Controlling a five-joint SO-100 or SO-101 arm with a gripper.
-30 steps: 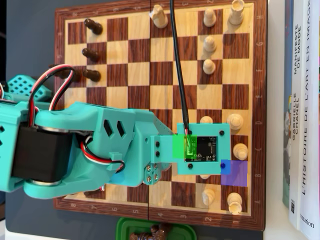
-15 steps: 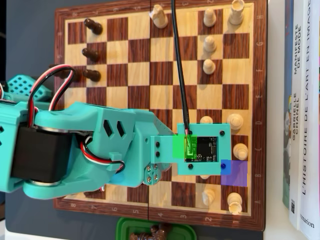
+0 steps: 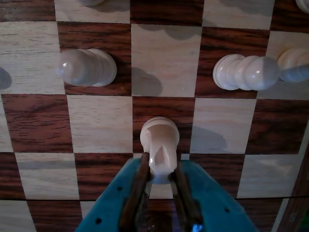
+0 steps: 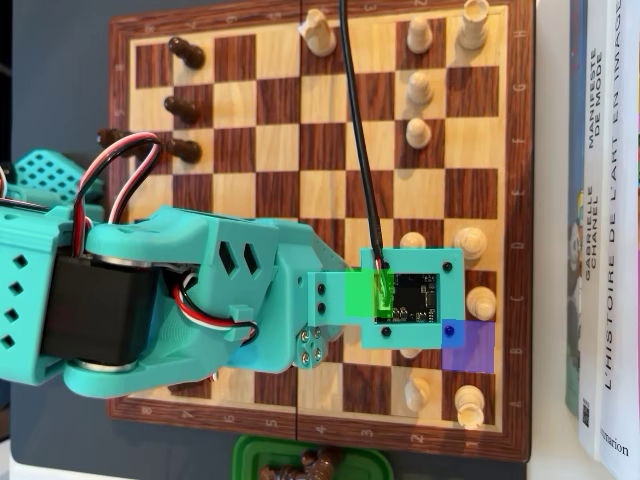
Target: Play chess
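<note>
The fingers point(image 3: 159, 176) are closed on a white chess piece point(image 3: 160, 145) above the chessboard point(image 4: 140, 50). The piece is gripped at its new square; only letting go remains.

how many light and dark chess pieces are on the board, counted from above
light pieces: 12, counting the held piece in the gripper, mostly hidden from above
dark pieces: at least 4
total: at least 16; the arm hides part of the board
</note>
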